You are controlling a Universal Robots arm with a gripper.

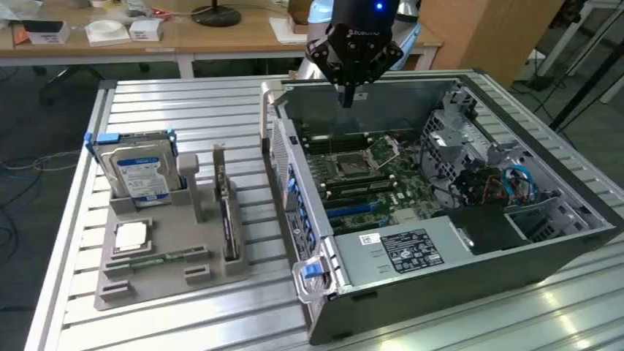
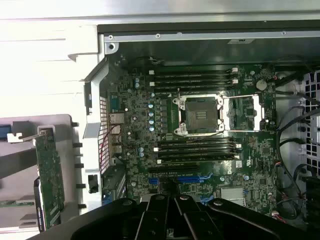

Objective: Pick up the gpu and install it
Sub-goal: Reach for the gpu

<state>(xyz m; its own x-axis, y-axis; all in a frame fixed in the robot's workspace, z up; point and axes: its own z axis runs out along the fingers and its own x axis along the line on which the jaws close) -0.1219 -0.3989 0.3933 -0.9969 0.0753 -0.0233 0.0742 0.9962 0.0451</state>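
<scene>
The gpu (image 1: 228, 219) stands on its edge in a slot of the grey holder (image 1: 166, 281) on the exterior view's left, with its silver bracket end away from the camera. The wrist view shows the gpu (image 2: 50, 172) as a green card beside the case wall. My gripper (image 1: 346, 93) hangs above the inside of the open computer case (image 1: 322, 289), well away from the gpu. Its fingers are shut with nothing between them. In the wrist view the gripper (image 2: 172, 197) points down at the motherboard (image 2: 140, 140), near a blue slot (image 2: 192, 178).
The holder also carries a hard drive (image 1: 145, 172) with a blue-white label, a processor chip (image 1: 130, 235) and a slim memory stick (image 1: 161, 257). Inside the case are a processor socket (image 2: 200, 115), drive cages and cables (image 1: 512, 183). A wooden desk (image 1: 234, 40) stands behind the slatted metal table (image 1: 166, 102).
</scene>
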